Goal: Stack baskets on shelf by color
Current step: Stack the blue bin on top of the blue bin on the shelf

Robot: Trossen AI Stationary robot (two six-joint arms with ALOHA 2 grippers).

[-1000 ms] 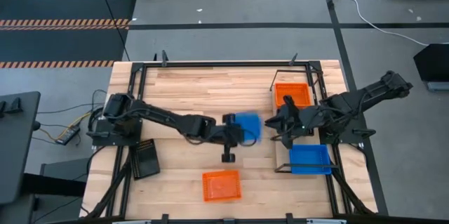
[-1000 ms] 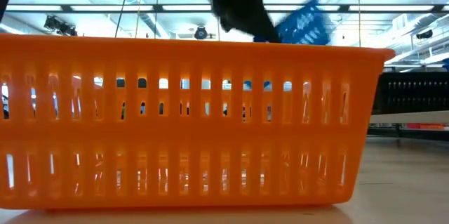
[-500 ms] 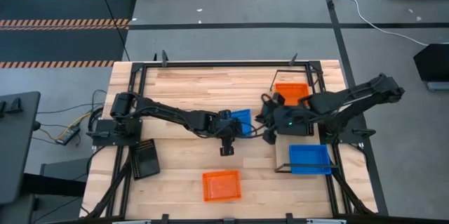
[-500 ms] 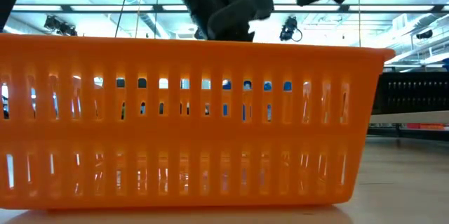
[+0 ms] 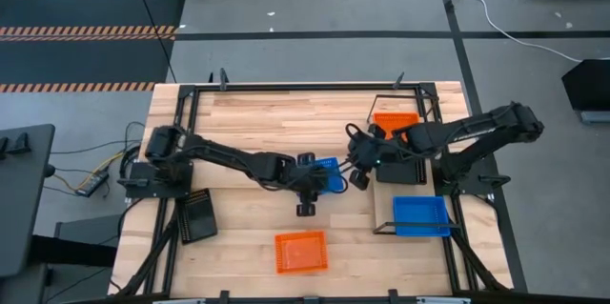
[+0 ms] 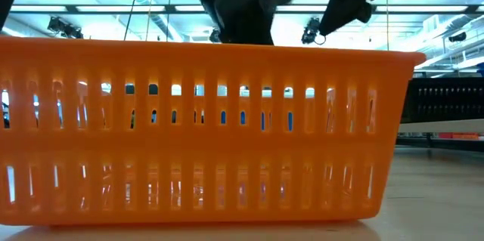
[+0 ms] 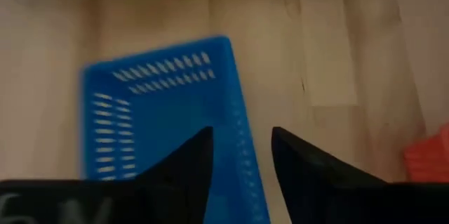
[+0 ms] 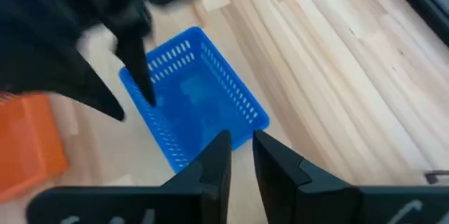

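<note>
From left to right I see a black mesh plastic basket (image 5: pixel 197 214) at the table's left edge, an orange one (image 5: pixel 301 252) near me, and a blue one (image 5: pixel 327 173) mid-table; all, I judge, wait unsorted. On the wooden wire-framed shelf (image 5: pixel 404 171) at right sit one orange (image 5: pixel 394 123), one black and one blue (image 5: pixel 421 215). My left hand (image 5: pixel 313 178) spreads over the middle blue basket's rim, fingers (image 7: pixel 186 164) astride its wall. My right hand (image 5: pixel 359 163), narrowly parted, hovers beside it.
</note>
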